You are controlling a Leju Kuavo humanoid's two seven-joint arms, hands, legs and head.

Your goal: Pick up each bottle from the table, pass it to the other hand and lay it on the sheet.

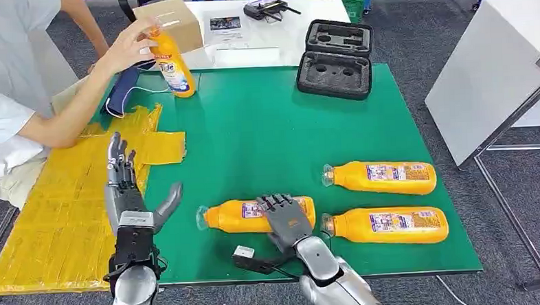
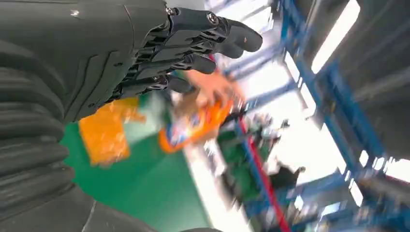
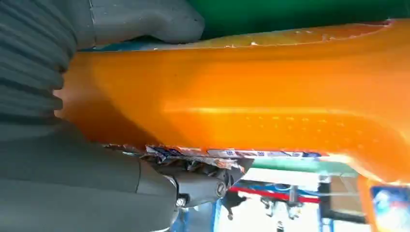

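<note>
Green table mat: your right hand grips the near orange plastic bottle; your left hand hovers, fingers spread.

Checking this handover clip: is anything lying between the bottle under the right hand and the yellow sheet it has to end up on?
Nothing visible. The right hand rests on the nearest orange bottle; bare green mat runs from it to the yellow sheet. The open left hand waits over the sheet's edge. The person's hand holds another bottle far back.
</note>
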